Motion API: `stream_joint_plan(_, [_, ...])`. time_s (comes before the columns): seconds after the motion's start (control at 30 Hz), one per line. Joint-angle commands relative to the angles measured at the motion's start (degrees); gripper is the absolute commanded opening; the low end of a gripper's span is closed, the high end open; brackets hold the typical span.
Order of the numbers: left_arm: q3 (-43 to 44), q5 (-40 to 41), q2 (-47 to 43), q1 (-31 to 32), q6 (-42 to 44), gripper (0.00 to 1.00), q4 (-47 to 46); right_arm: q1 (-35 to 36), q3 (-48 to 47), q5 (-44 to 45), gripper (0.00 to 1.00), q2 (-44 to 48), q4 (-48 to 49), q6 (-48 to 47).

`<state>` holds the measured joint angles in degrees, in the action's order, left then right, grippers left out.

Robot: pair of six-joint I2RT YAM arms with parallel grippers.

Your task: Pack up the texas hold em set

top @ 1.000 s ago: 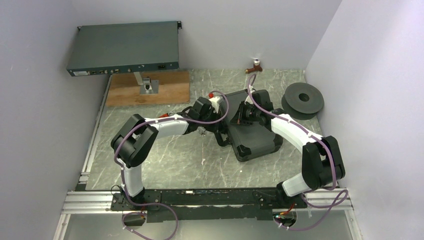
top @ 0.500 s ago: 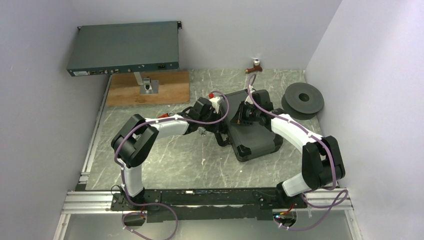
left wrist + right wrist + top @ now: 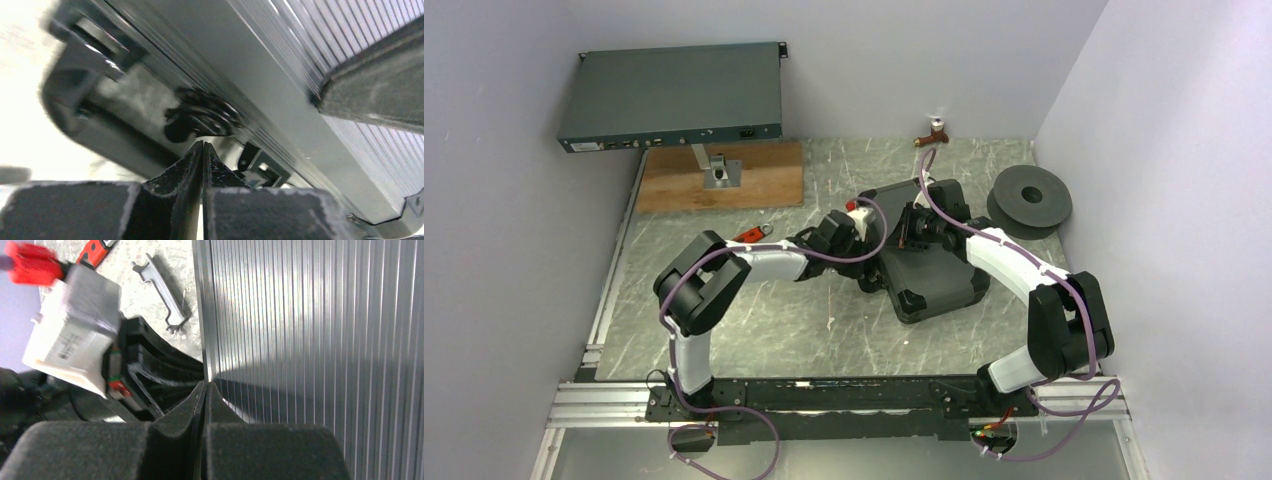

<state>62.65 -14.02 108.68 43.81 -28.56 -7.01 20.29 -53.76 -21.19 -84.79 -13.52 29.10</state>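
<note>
Ribbed matt metal case [image 3: 310, 340] on veined, stone-look table [image 3: 754, 320].

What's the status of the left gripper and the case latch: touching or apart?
Cannot tell. Left wrist view: the shut left gripper ends right below the latch, neither gap nor contact plain. Top view: the left arm hides them.

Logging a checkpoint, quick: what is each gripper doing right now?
Left gripper: closed, holding nothing, tips near the case.
Right gripper: closed, holding nothing, tips at the case lid's edge.
</note>
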Motion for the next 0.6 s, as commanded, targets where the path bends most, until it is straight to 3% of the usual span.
stream_joint_plan(0.0, [-3.1, 3.8, 2.0, 2.7, -3.5, 0.10, -3.7, 0.1, 1.9, 4.9, 0.00, -3.3, -8.2, -2.6])
stream_joint_plan(0.2, [-4.7, 4.0, 2.3, 3.2, -5.3, 0.09, -5.7, 0.1, 2.0, 4.8, 0.00, -3.2, -8.3, -2.6])
stream_joint_plan(0.57, [-2.8, 10.8, -7.2, 3.4, -1.6, 0.04, 3.8, 0.1, 1.9, 4.7, 0.00, -3.2, -8.4, -2.6])
